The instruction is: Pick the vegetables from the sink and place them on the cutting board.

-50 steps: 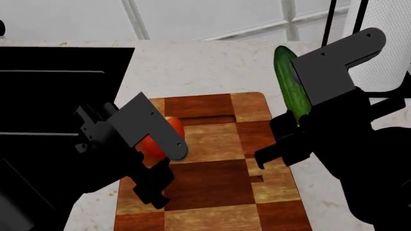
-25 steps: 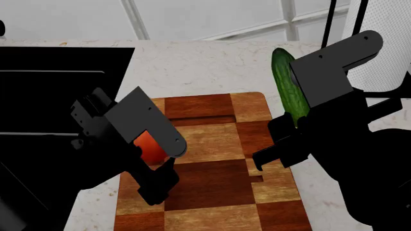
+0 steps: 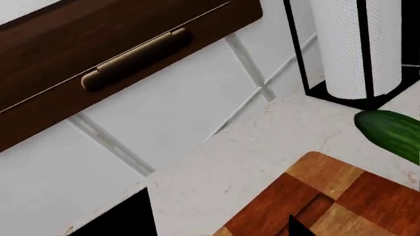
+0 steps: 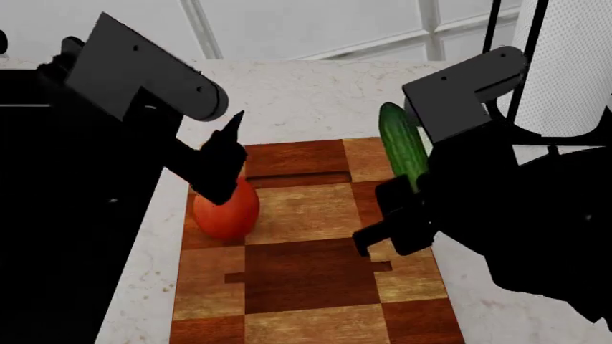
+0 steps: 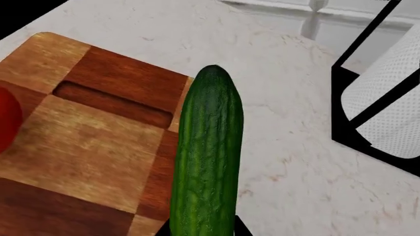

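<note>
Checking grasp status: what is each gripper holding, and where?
The right gripper holds the cucumber by its lower end. The left gripper holds nothing.

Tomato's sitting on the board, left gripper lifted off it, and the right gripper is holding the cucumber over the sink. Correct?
Not quite: the cucumber is held by the right gripper over the cutting board's right edge, not over the sink, as the head view shows. The rest stands: the tomato sits on the board, with the left gripper just above it.
</note>
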Tool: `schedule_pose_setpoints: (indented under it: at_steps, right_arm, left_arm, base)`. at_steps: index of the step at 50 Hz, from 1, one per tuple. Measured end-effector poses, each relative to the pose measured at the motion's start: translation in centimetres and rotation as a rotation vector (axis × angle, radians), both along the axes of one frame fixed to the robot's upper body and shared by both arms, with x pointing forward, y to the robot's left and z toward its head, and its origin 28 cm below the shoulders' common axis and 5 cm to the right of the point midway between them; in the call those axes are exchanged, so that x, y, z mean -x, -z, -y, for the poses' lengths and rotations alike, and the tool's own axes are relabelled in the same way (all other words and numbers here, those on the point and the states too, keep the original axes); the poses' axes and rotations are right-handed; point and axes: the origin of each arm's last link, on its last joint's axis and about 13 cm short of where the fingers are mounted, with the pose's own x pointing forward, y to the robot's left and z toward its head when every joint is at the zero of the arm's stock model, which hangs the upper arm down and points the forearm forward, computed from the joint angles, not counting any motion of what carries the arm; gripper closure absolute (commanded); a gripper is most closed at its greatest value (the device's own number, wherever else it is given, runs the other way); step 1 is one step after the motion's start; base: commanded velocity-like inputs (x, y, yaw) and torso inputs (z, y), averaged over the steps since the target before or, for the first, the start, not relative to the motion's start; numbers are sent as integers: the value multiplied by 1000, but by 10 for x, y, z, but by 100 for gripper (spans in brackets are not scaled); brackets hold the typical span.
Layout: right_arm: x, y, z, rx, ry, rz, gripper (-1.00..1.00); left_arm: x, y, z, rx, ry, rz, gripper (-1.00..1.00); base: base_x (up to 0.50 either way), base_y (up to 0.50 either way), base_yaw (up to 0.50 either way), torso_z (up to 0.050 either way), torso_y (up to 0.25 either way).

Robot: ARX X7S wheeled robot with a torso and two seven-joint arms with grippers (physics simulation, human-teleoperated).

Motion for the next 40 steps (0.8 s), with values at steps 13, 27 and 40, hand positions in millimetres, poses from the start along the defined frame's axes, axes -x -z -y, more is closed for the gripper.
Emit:
schedule_pose_setpoints:
  at_steps: [13, 27, 40]
  right_arm:
    - [-20, -5, -15, -46, -42, -144, 100]
    - [-30, 5, -26, -64, -61, -246, 100]
    - [-30, 12, -29, -77, -70, -290, 100]
  left_arm:
    - [4, -3, -13, 163, -104, 96, -100]
    - [8, 0, -17, 209, -129, 122, -100]
    - [10, 0, -17, 218, -138, 130, -100]
  base:
    - [0, 0, 0, 0, 0]
    - [0, 0, 0, 0, 0]
    - [0, 0, 0, 0, 0]
